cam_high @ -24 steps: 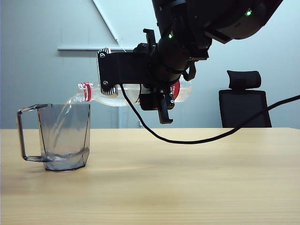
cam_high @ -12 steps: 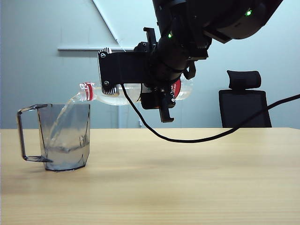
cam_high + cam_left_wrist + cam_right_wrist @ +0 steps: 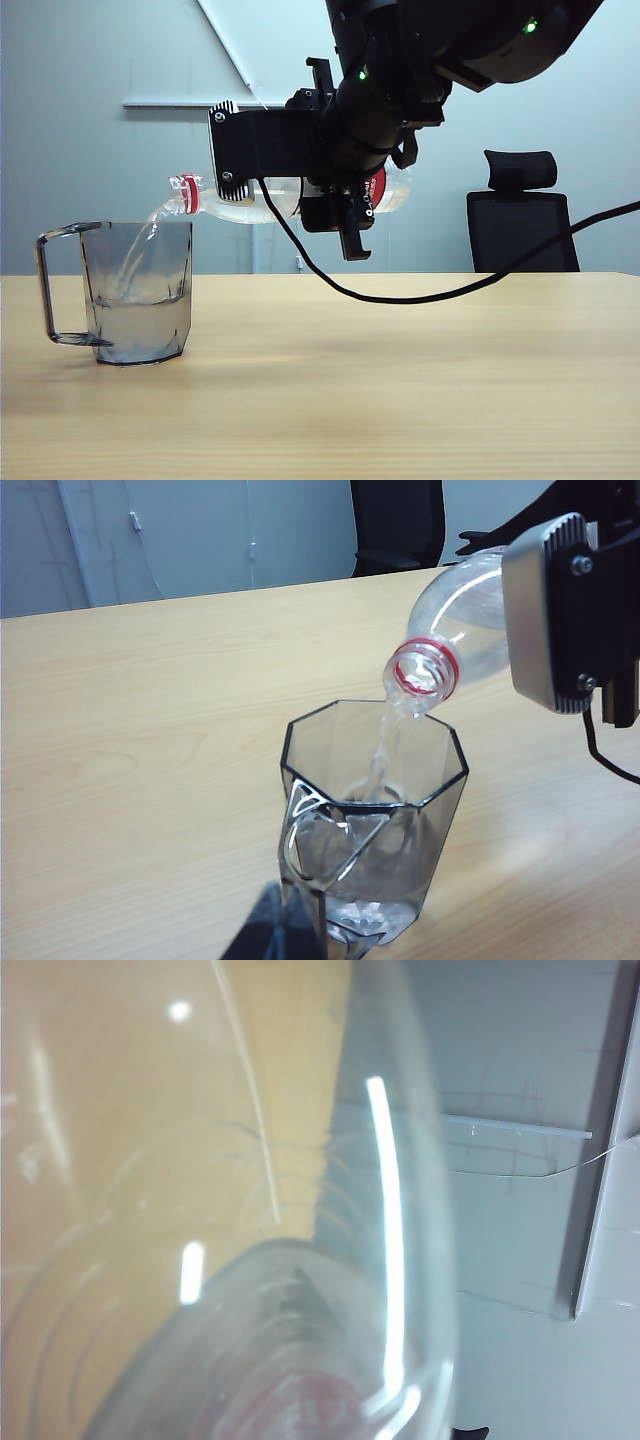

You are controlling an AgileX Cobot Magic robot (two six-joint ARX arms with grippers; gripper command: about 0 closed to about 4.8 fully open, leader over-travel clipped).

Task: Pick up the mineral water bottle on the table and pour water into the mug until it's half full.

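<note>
The right pincer (image 3: 335, 205) grips the bottle (image 3: 275, 198) level above the bench (image 3: 400, 380), water (image 3: 385, 755) streaming into the mug (image 3: 135, 290) at nine o'clock; the left pincer is shut and empty.

Smoky grey mug (image 3: 140, 290) on light-brown wood-grain surface (image 3: 400, 380); above it, clear mineral water bottle (image 3: 240, 200) with red neck ring, label seemingly red.
</note>
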